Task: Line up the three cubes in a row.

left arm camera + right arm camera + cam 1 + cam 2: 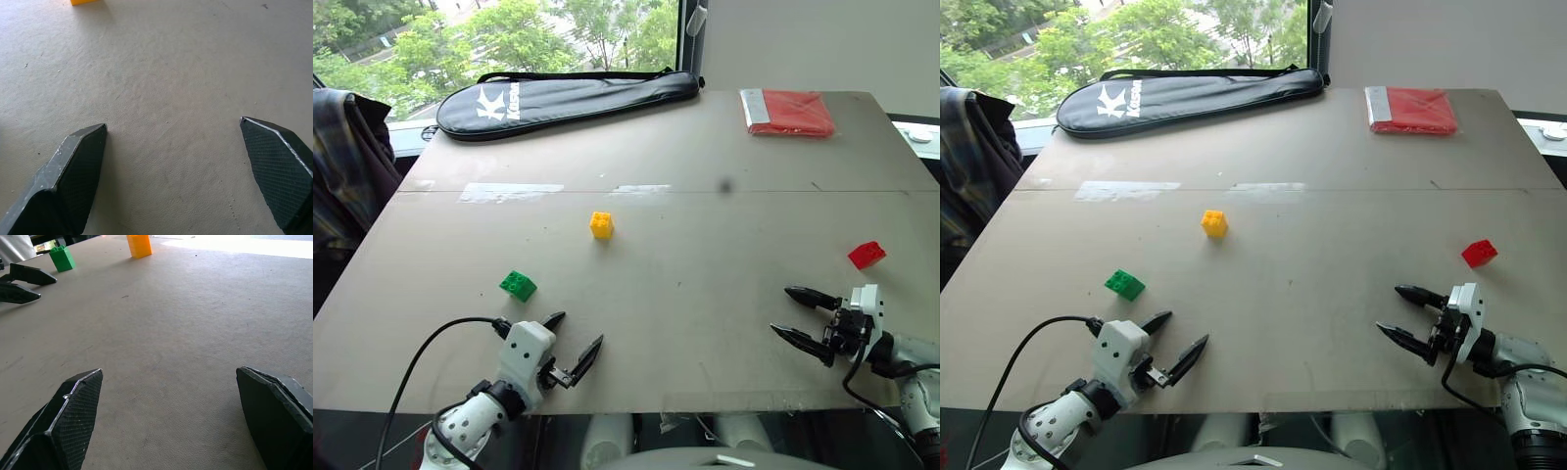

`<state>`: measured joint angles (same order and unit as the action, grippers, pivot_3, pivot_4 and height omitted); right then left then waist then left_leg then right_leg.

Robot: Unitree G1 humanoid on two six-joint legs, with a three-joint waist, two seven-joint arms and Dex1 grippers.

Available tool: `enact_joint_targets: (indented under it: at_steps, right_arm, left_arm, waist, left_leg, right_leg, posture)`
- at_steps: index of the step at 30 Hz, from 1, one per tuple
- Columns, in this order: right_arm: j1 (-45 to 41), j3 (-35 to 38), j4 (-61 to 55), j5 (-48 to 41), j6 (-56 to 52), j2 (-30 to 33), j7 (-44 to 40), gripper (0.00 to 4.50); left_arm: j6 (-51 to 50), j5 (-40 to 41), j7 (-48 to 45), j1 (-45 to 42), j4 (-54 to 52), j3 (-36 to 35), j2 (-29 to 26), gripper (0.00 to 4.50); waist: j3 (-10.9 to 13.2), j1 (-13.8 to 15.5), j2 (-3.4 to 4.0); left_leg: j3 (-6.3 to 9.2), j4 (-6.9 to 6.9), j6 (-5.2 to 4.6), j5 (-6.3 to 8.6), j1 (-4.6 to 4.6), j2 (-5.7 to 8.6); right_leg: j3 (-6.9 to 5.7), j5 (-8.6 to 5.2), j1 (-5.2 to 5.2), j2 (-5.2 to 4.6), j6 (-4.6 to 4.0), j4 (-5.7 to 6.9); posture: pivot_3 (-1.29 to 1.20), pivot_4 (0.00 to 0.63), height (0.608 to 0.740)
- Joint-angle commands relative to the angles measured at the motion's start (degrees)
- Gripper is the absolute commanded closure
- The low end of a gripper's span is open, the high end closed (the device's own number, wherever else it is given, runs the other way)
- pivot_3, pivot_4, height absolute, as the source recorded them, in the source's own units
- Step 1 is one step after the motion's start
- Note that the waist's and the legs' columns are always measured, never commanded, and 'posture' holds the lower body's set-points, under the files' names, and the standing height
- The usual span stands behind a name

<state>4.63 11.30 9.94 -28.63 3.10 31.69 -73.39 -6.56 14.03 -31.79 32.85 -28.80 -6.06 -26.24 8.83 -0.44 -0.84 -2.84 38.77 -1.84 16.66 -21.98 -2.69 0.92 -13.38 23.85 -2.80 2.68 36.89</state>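
Observation:
Three cubes lie apart on the grey table [705, 294]. The yellow cube [601, 225] sits near the middle, the green cube [518, 285] to its front left, and the red cube [867, 255] far to the right. My left gripper [578, 341] is open near the front edge, just right of and nearer than the green cube, with nothing between its fingers. My right gripper [795, 313] is open at the front right, nearer than the red cube and pointing left. In the right wrist view the yellow cube [139, 246], the green cube [62, 258] and the left gripper [36, 286] lie ahead.
A black racket bag [563, 98] lies along the table's far edge. A flat red packet [787, 112] rests at the far right corner. A plaid cloth [342, 166] hangs off to the left. Strips of pale tape [509, 191] mark the table's seam.

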Motion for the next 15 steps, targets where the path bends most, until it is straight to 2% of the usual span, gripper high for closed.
enact_joint_targets:
  at_steps: [1, 15]
  right_arm:
    - [1.3, 1.8, -1.6, -0.2, 1.2, 0.7, 1.1, 0.00]
    - [3.7, 1.6, -5.8, -0.1, 0.7, 0.6, 5.2, 0.00]
  left_arm:
    - [-0.3, 1.0, -1.4, -0.9, -0.6, 0.9, -0.5, 0.07]
    - [-0.7, 1.7, -3.5, -0.8, -0.3, 1.7, -0.6, 0.07]
  waist:
    - [0.0, 0.0, 0.00]
    - [0.0, 0.4, 0.00]
  left_leg:
    - [0.00, 0.00, 0.00, 0.00, 0.00, 0.00]
    - [0.00, 0.00, 0.00, 0.00, 0.01, 0.06]
  right_leg:
    - [0.00, 0.01, 0.00, 0.00, -0.01, 0.00]
    - [0.01, 0.00, -0.02, 0.00, 0.01, 0.00]
  posture:
    - [0.00, 0.150, 0.708]
    - [0.00, 0.150, 0.708]
